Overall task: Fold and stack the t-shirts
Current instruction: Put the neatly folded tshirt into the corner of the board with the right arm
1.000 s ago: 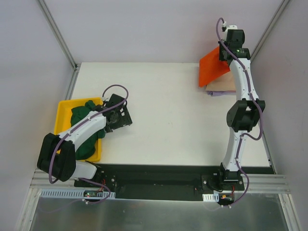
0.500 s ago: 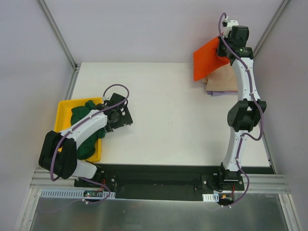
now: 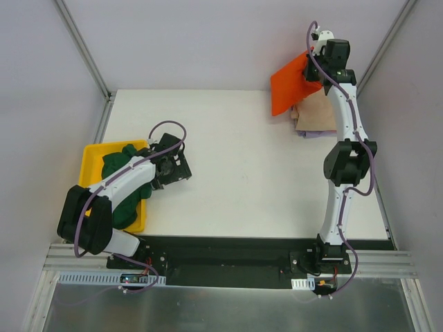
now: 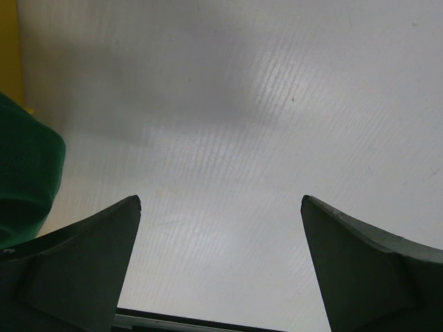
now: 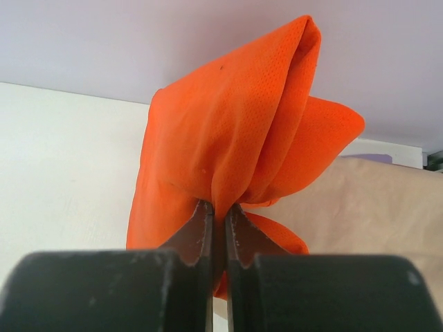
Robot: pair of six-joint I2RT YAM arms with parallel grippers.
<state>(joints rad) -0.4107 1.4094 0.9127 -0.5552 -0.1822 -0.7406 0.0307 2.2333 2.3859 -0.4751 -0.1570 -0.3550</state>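
Right claw [image 5: 218, 216] grips the orange-red t-shirt [image 5: 221, 138] — I see it hanging over the left edge of the tan t-shirt [image 5: 367, 207].

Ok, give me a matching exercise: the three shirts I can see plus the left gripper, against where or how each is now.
1. orange t-shirt
2. dark green t-shirt
3. tan t-shirt
4. left gripper

A. in the yellow tray
B. open, over the table
C. lying at the table's far right
D. pinched in the right gripper

Pairs: 1-D, 2-A, 3-C, 4-B
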